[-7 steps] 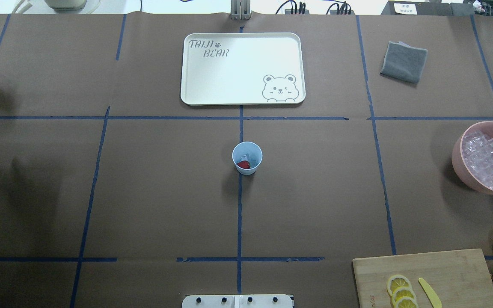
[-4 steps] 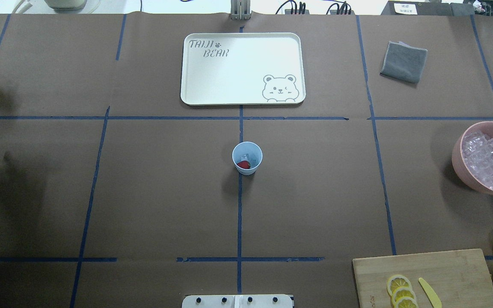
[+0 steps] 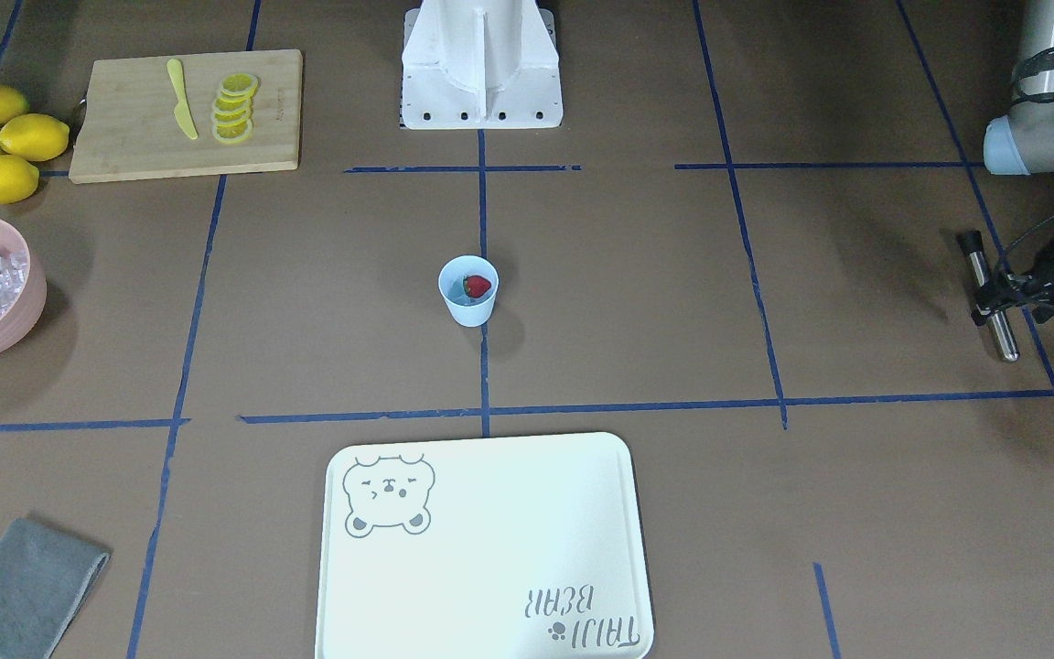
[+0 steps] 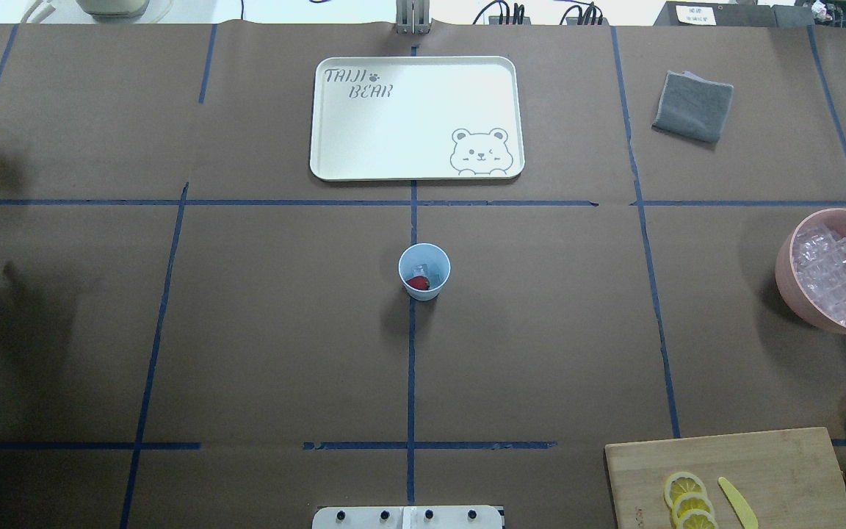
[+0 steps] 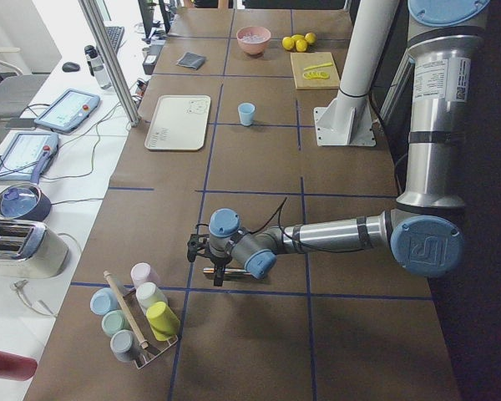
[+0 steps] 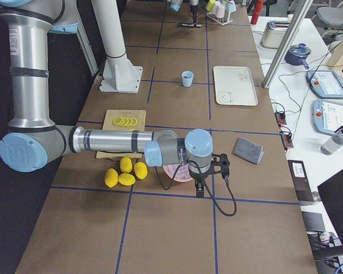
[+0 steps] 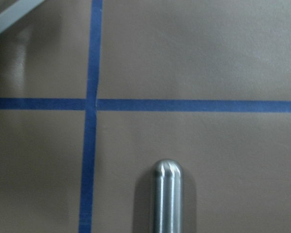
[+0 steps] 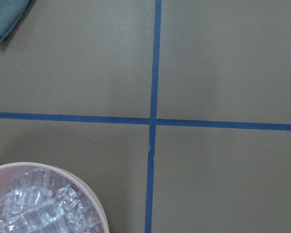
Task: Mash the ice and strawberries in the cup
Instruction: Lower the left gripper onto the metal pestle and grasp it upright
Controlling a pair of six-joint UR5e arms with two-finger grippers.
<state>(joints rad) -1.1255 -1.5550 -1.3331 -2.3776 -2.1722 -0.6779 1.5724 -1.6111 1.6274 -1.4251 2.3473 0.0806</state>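
- While the cup (image 4: 424,272) sits where it did a second ago, at the centre of the desk (image 4: 247,330), the left claw (image 3: 992,295), open above a metal rod (image 3: 1005,339), has shifted slightly.
- One cup holds one strawberry (image 4: 417,282) and some ice (image 4: 425,266), well apart from that claw, to its right.
- Right claw (image 6: 208,177): open; one pink bowl (image 4: 786,272) lies just beside it.
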